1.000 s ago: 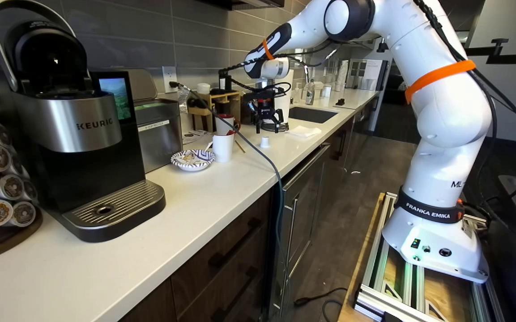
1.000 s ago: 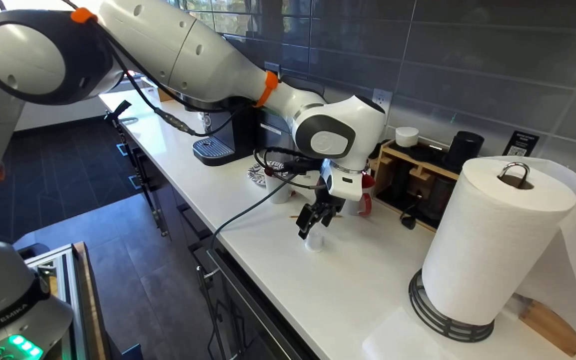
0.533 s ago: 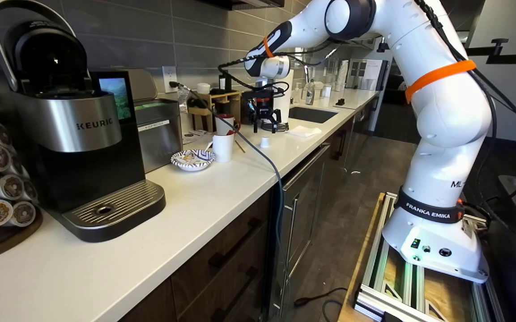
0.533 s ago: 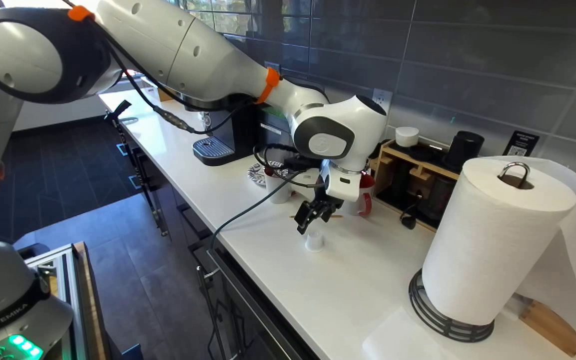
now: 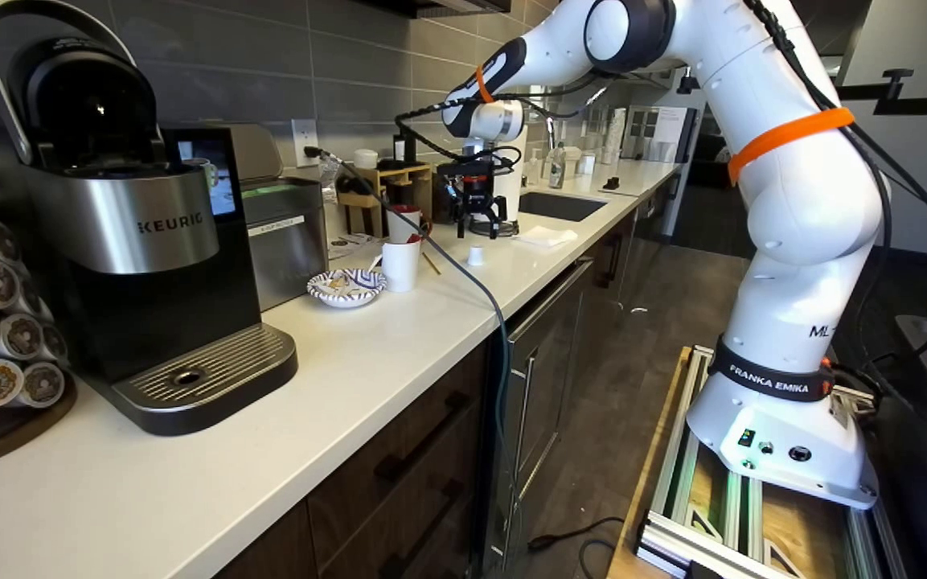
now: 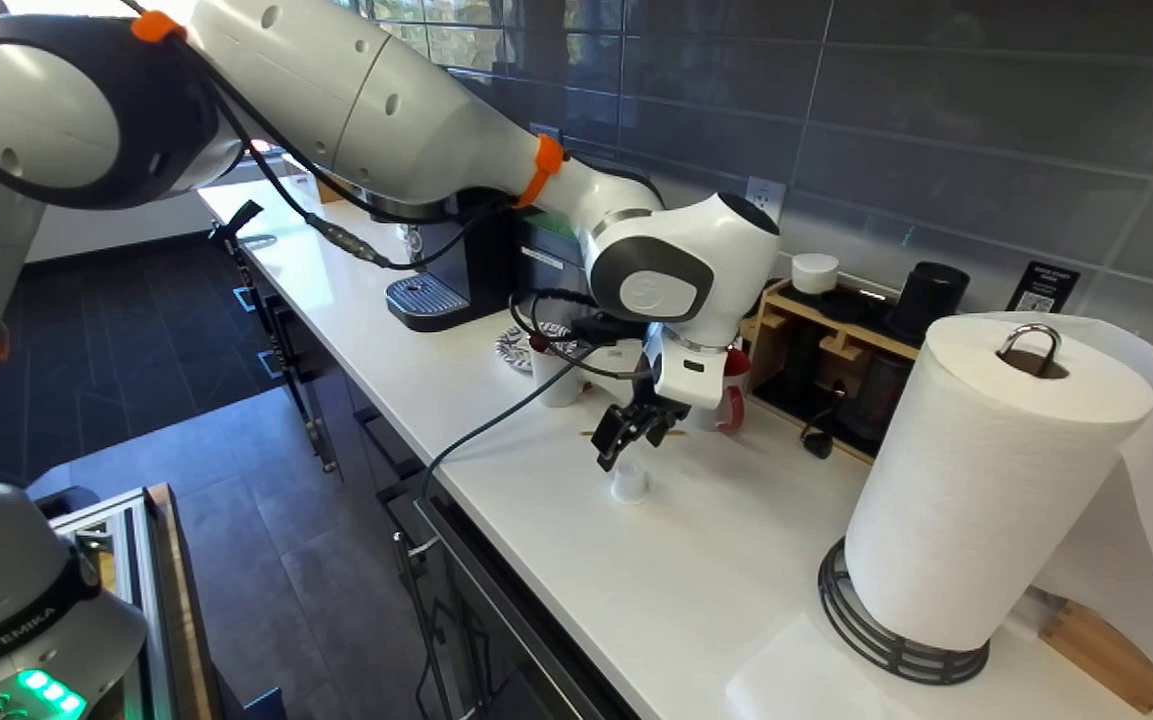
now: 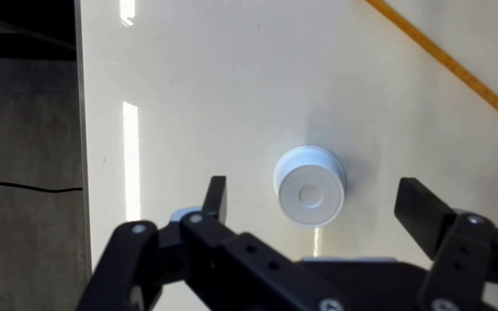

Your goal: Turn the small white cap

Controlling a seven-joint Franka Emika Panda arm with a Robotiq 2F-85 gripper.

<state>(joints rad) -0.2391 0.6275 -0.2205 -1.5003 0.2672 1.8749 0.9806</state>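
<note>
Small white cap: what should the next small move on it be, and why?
Probably lower the open pincer toward the small white cap: the wrist view shows it between the spread fingers, touching neither, and both exterior views show the pincer above it.

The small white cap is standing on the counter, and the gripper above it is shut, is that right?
The gripper isn't shut: the wrist view shows its fingers spread apart. The small white cap does stand on the counter below it.

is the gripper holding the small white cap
No, in the wrist view the gripper is open, with counter showing between its jaws and the small white cap.
</note>
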